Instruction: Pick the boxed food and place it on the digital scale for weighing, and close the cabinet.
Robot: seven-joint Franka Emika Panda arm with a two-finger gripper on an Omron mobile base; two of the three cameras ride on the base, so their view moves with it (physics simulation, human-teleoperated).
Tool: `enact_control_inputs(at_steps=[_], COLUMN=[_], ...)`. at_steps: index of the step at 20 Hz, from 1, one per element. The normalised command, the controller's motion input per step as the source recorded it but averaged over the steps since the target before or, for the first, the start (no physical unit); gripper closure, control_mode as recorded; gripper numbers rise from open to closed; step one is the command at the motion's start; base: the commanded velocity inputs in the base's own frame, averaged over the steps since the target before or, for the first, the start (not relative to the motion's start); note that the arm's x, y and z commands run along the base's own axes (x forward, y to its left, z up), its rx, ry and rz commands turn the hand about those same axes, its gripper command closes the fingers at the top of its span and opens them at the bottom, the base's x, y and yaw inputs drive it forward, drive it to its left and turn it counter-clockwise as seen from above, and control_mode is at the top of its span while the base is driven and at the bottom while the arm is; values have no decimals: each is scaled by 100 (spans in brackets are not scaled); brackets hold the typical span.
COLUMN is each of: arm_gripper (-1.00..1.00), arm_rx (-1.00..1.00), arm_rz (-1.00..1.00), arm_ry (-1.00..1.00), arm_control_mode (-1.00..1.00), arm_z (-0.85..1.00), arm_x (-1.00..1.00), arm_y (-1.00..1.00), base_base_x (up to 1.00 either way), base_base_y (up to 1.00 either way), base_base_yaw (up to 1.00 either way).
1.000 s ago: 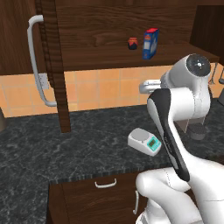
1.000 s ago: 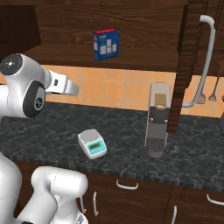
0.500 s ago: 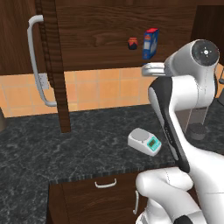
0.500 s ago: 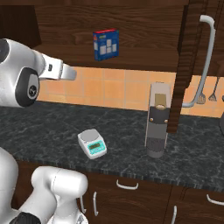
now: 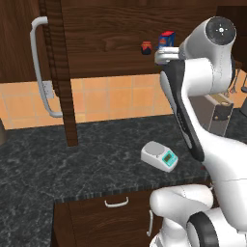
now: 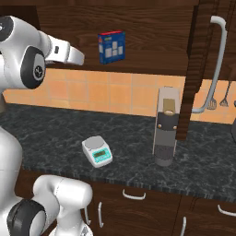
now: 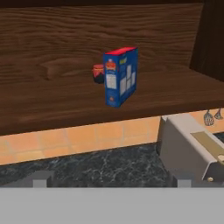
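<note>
Down on the dark speckled stone counter [image 5: 72, 159] sits the small white scale with its teal display [image 5: 159, 156], nothing on it. Up in the open dark wooden cabinet [image 7: 52, 96], the two-finger gripper [image 7: 109, 181] has its jaws spread wide and empty, facing the upright blue-sided, red-topped box [image 7: 120, 77]. Best approach: square up, straddle the narrow sides, avoid the little red jar [image 7: 99, 73] just behind.

Boxed food [image 5: 167, 40] partly masked by the arm in the left base view. Small jar [image 7: 99, 73] half concealed behind the box in the hand view; label unreadable. Coffee machine [image 7: 192, 151] cropped at the right edge there. Scale [image 6: 97, 151] display too small to read.
</note>
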Motion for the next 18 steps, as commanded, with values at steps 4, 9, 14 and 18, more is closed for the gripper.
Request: enact_control_inputs(at_steps=[4, 9, 14, 18], arm_gripper=[-100, -100, -100, -100], arm_rx=[-2, 0, 0, 0], arm_rz=[-3, -2, -1, -1], arm_ry=[-5, 0, 0, 0], arm_control_mode=[-100, -100, -100, -100], arm_z=[4, 0, 0, -4], arm_x=[36, 67, 74, 75], arm_y=[-10, -13, -6, -10], base_base_x=[0, 0, 0, 0], base_base_y=[0, 0, 0, 0], base_base_yaw=[0, 0, 0, 0])
